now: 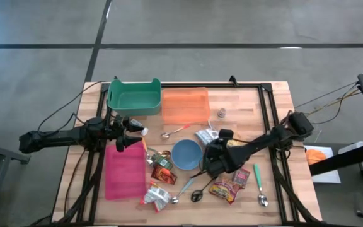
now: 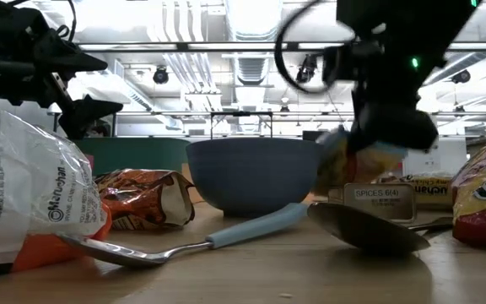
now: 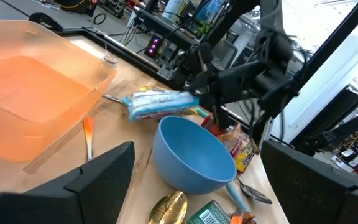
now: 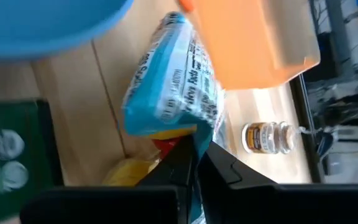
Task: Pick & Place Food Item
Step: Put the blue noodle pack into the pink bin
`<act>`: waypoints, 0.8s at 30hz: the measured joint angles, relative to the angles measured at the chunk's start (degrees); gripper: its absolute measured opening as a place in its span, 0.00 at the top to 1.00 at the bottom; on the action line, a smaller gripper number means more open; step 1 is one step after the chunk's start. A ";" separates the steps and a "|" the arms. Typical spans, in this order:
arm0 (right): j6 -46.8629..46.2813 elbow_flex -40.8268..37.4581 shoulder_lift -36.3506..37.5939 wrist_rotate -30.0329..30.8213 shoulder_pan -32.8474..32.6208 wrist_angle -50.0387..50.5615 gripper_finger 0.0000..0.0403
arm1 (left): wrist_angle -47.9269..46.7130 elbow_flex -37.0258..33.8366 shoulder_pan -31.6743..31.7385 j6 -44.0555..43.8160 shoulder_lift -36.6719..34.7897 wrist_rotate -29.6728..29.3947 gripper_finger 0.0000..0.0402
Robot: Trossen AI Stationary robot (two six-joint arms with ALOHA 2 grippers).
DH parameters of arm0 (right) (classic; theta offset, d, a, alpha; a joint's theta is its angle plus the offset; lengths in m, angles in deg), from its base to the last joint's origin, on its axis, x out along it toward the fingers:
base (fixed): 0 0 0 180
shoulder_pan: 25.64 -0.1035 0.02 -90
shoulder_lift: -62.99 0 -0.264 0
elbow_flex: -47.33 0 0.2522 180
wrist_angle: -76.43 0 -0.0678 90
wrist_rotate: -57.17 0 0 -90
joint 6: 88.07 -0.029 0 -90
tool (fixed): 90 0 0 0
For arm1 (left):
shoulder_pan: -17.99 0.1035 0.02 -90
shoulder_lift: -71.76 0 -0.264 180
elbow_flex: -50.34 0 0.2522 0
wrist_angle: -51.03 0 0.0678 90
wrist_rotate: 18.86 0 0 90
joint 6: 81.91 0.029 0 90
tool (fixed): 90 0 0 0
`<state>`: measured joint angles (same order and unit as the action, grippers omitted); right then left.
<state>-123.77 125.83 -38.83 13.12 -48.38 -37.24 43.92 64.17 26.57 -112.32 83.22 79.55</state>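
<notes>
On the small box (image 2: 384, 199), "SPICES 6(4)"; right claw (image 4: 196, 155) clamped on blue packet (image 4: 174, 81), left claw (image 1: 126, 133) agape.

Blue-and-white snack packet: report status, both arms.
Right end effector shut on blue-and-white snack packet, lifted beside blue bowl. Left end effector open, over pink tray. Orange tray close by.

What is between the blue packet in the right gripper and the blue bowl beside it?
Nothing visible. The right gripper has its jaws shut on the blue packet, lifted clear of the table, and the blue bowl stands right beside it, open and seemingly empty.
</notes>
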 joint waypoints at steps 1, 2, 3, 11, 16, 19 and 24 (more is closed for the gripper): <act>-0.78 0.38 0.88 -0.02 -0.17 0.21 0.97 | 0.00 0.00 0.00 0.02 0.00 0.00 0.12; -1.58 0.56 1.92 -0.04 -0.25 0.23 0.97 | -0.02 0.00 0.00 0.02 0.00 0.00 0.12; -2.37 0.72 2.93 -0.13 -0.42 0.41 0.97 | -0.01 0.00 0.00 0.02 0.00 0.00 0.12; -7.72 0.80 13.57 0.45 -2.07 -2.08 0.97 | 0.65 0.00 0.00 1.41 0.02 0.02 0.12; -3.84 0.62 18.79 1.40 -2.90 -14.25 0.97 | 2.42 0.00 -0.35 4.25 0.04 0.18 0.12; 1.18 -0.41 20.84 1.53 -3.21 -24.22 0.97 | 4.78 0.00 -1.28 7.01 0.04 0.18 0.12; 10.72 -3.79 21.41 -0.94 -3.01 -39.94 0.97 | 9.42 0.00 -4.24 12.19 0.33 0.15 0.12</act>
<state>-113.05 122.05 -17.42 12.18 -51.39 -77.18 53.34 64.17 22.34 -100.13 83.55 79.70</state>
